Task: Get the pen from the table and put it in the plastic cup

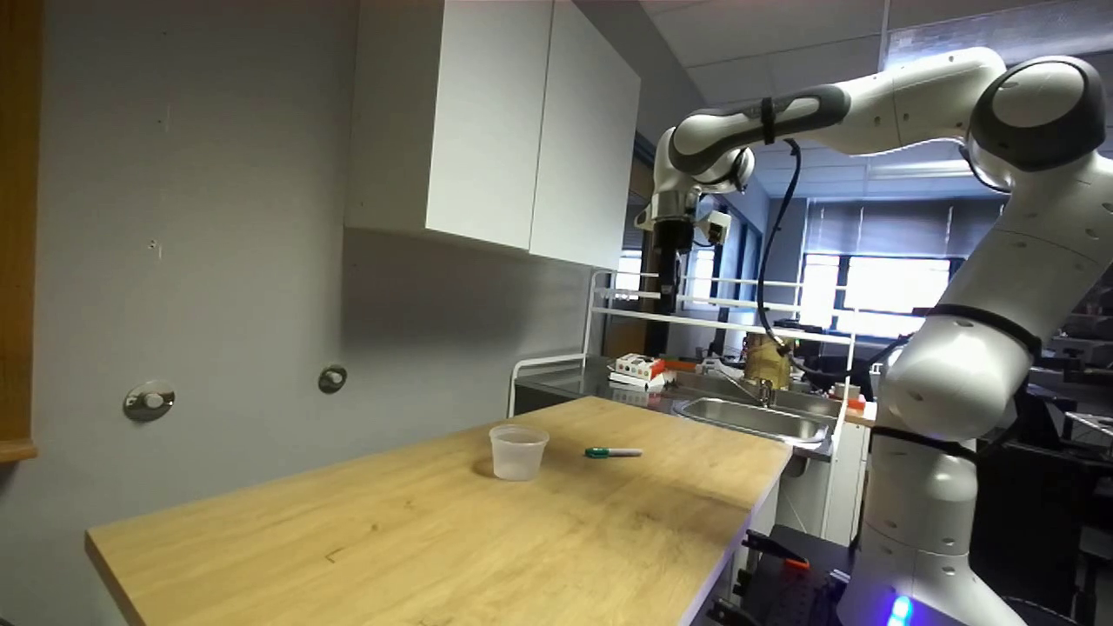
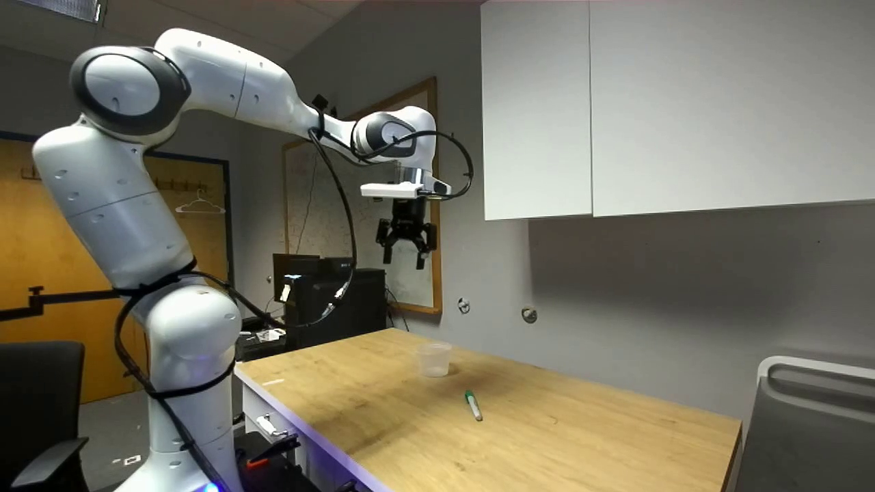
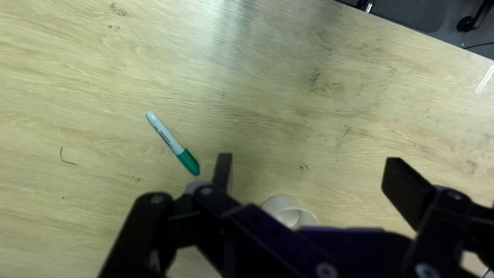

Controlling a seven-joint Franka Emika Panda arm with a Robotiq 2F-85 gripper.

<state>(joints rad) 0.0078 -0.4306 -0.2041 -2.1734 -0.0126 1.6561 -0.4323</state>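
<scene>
One gripper, its two fingers spread wide, high over one wood-grain table; well below the fingers, one green-capped pen lies near one upright cup

In an exterior view, white wall cupboard is hanging at 2 o'clock, wood-framed whiteboard is hanging at 10, orange door is standing at 9, white coat hanger is dangling in front of it, black chair is sitting at 8. In an exterior view, metal sink is sitting at 4 o'clock, red-and-white box lying at its 10; bright window is glowing at 3, round wall fixtures are showing between 8 and 9. Wrist view: black wheel-like foot is poking in at 2.
</scene>
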